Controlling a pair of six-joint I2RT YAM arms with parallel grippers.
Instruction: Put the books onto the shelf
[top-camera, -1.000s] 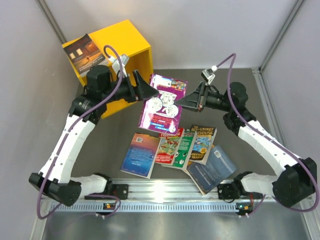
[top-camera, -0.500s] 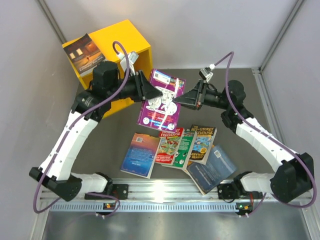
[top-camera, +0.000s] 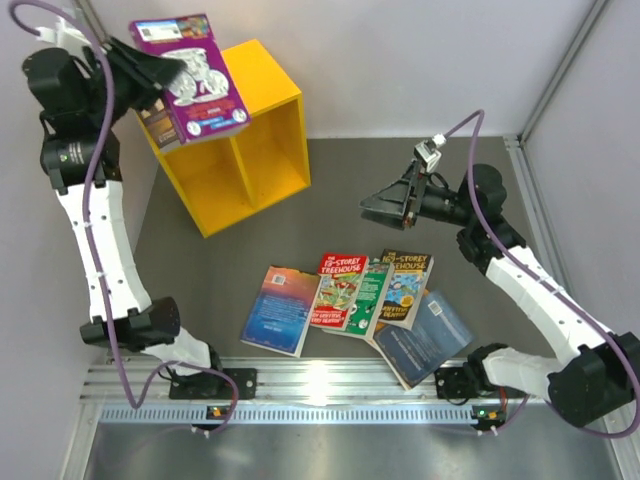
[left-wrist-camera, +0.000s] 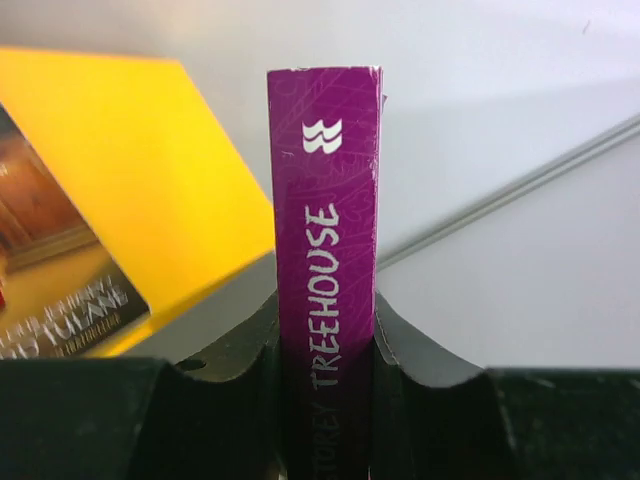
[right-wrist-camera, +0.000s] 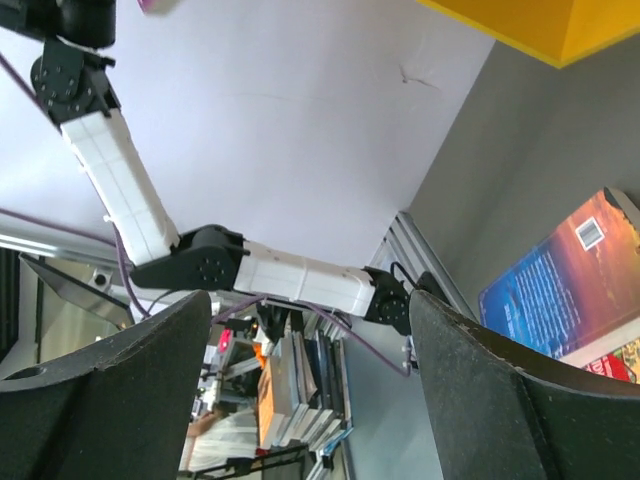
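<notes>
Left pincer (top-camera: 165, 70): raised high at the far left, pinching the purple book (top-camera: 195, 75) by its spine edge.
Left wrist view: the purple spine (left-wrist-camera: 325, 250), marked "TREEHOUSE", stands upright between the two fingers (left-wrist-camera: 235, 350) and touches both.
Purple book: in the air with its cover facing up, tilted, over the far left corner of the shelf (top-camera: 265, 80). It is not in either compartment.
Shelf: a yellow box at the far left of the surface (top-camera: 300, 220). A central divider splits it into two compartments side by side, and their openings face the top camera.
Dark book (top-camera: 158, 125): at the shelf's left top corner, mostly hidden under the purple book. It seems to lie flat on the shelf's top, though the view is too blocked to be sure.
Right pincer (top-camera: 380, 212): spread wide and gripping nothing. It hangs above the surface to the right of the shelf, beyond the row of books.
Right wrist view: both fingers (right-wrist-camera: 100, 400) stand far apart, with the other arm and the cluttered room between them.
Blue book (top-camera: 282, 308): flat on the surface, leftmost in the near row, just beside the red book (top-camera: 340, 290).
Red, green (top-camera: 372, 300) and yellow (top-camera: 405, 288) books: flat, overlapping one another.
Navy book (top-camera: 425, 340): flat and tilted at the row's right end, partly under its neighbours.
</notes>
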